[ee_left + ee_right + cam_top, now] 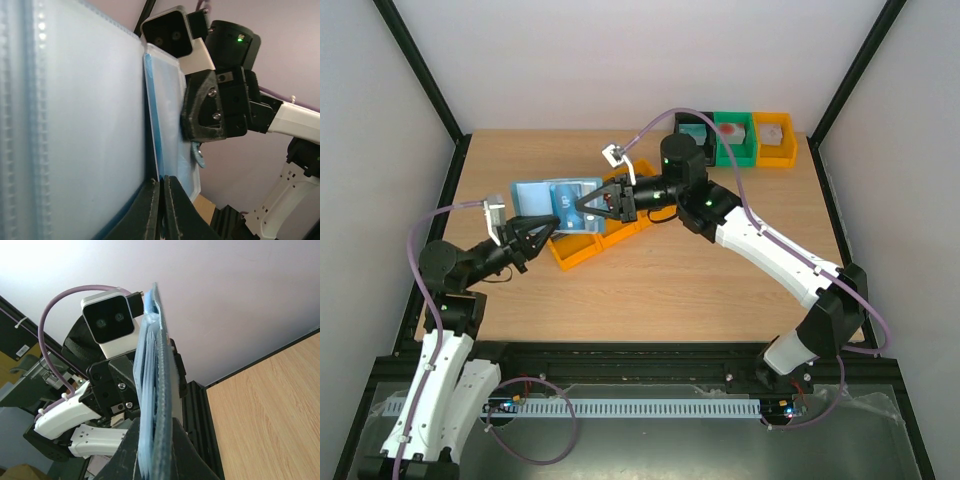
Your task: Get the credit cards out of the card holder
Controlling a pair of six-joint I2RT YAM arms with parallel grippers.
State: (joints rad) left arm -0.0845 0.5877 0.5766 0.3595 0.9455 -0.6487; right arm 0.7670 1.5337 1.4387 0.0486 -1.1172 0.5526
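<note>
card holder (542,200) aloft near orange bin (582,250) | left fingers (146,212), right fingers (128,460) pinch its opposite edges | credit cards (566,203) inside, blue showing | next: one side anchors, other re-pinches card edge only

The left arm (432,345) rises from its base at the near left corner, elbow bent, and reaches forward and rightward, the left gripper (554,229) pinched tight on one edge of the card holder (535,195). The right arm (770,250) stretches far leftward over the counter (650,280), the right gripper (582,205) pointing at the left one and clamped tight on the holder's opposite side. The two sets of fingertips lie near each other.
</note>
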